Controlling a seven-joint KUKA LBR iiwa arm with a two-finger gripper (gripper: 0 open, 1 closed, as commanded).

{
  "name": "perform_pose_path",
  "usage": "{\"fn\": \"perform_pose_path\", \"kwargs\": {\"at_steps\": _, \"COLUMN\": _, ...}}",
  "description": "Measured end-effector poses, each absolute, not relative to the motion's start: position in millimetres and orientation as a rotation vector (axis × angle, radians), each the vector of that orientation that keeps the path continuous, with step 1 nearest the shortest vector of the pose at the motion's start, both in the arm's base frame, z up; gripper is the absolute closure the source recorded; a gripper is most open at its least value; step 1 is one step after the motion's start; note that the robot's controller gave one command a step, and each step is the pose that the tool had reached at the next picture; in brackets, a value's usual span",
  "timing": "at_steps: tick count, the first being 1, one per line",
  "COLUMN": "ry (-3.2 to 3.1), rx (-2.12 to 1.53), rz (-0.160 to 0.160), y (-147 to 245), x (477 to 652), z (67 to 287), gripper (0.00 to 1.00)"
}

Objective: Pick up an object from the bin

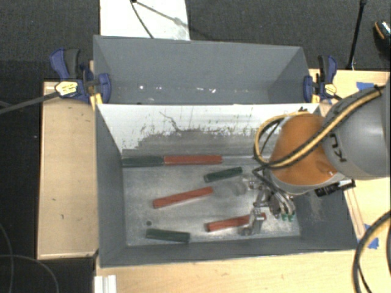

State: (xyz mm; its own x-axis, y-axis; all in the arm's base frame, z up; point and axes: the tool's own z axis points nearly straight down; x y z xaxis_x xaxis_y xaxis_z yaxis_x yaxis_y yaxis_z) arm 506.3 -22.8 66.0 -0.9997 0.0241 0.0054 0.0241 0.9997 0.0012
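My gripper (255, 220) is low in the bin's front right part, its fingers at the right end of a red-brown stick (227, 225) that lies flat near the front wall. Whether a finger stands on each side of that end I cannot make out. A dark green stick (223, 174) lies just up and left of the gripper. A longer red-brown stick (182, 197) lies slanted in the middle of the bin floor.
Along the back of the floor lie a dark green stick (142, 161) and a red-brown stick (192, 160), end to end. Another dark green stick (167, 235) rests at the front left. The arm's orange cover hangs over the right side.
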Motion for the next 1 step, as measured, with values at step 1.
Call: {"fn": "perform_pose_path", "kwargs": {"at_steps": 1, "ry": -3.143, "rx": -0.036, "rz": -0.001, "y": -23.5, "x": 508.0, "z": 70.3, "gripper": 1.00}}
